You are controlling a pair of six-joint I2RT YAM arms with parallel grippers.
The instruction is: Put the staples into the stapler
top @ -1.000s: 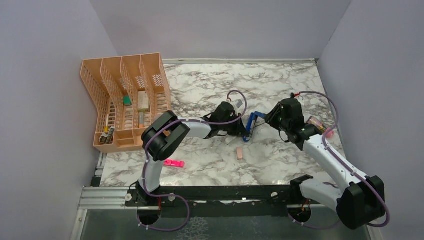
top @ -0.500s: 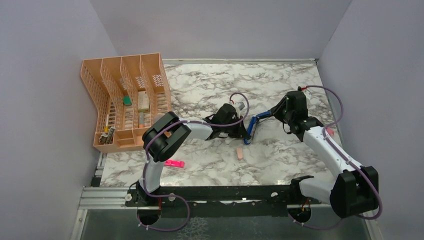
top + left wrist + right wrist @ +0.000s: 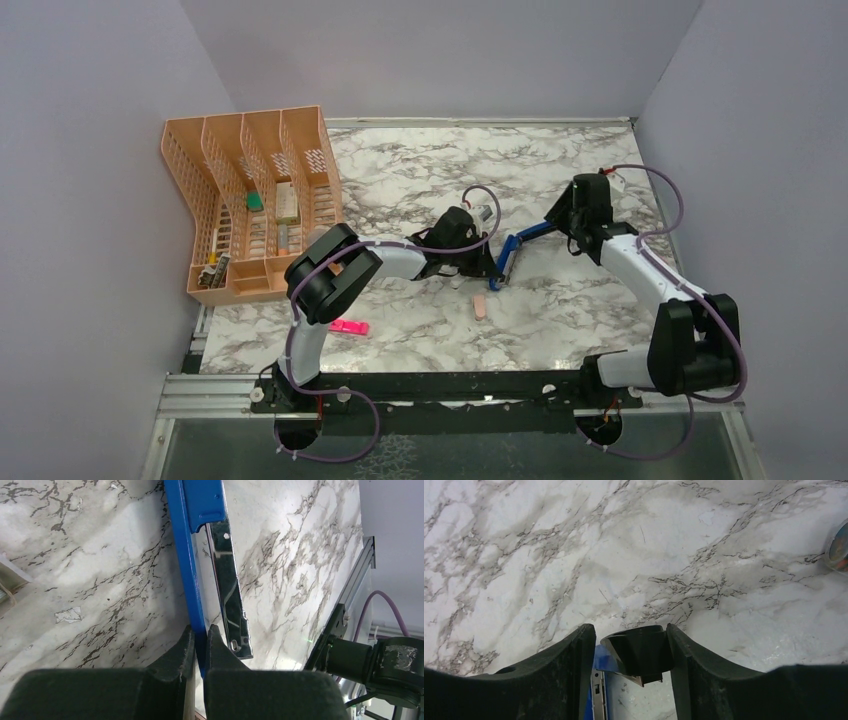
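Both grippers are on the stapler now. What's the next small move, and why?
Probably ease the right gripper a bit farther back to hinge the stapler wider. The left gripper clamps its blue cover, the right holds the black end cap, and the chrome magazine sits close beside that cover.

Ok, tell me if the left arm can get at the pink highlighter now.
Probably not yet. The highlighter lies in the open, with nothing over it, but the left gripper is shut on the stapler, on its blue edge, and would have to let go first.
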